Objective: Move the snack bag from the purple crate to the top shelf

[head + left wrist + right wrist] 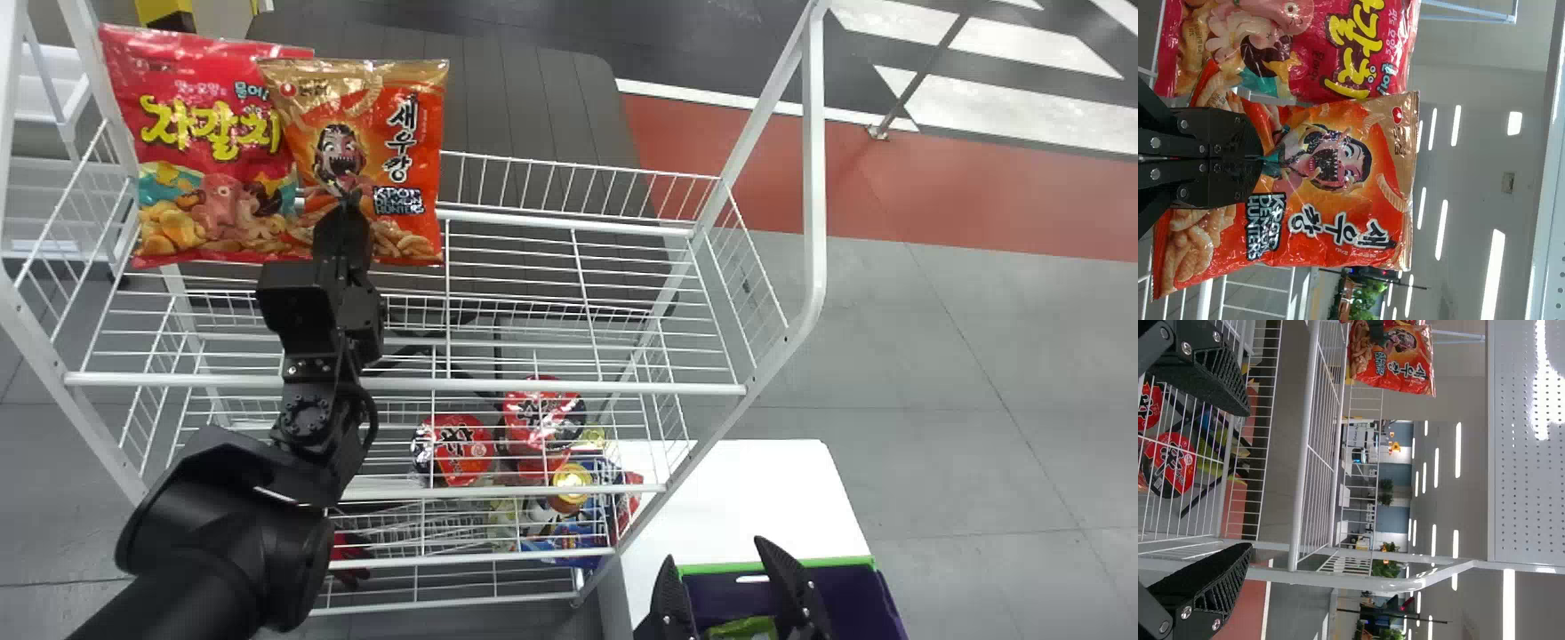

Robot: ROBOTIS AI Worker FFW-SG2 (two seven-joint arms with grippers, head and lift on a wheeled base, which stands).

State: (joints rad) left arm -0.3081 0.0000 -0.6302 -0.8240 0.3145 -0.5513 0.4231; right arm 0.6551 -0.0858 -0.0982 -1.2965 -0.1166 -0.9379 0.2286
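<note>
My left gripper (348,200) is at the top shelf (569,222) in the head view, shut on the front of the orange snack bag (404,133). That bag is upright, its left edge overlapping the red-pink snack bag (209,116). In the left wrist view the left gripper (1262,159) has its tips together at the orange bag (1338,220), whose film puckers around them. Near the bottom right of the head view, my right gripper (718,569) is open above the purple crate (840,587). The right gripper (1248,480) has its fingers wide apart in the right wrist view.
A white wire rack with uprights (813,178) surrounds the shelves. Red noodle cups (453,449) and other packages sit on a lower level. Beside the rack stands a white table (747,498) bearing the crate, which holds a green-yellow package (745,628).
</note>
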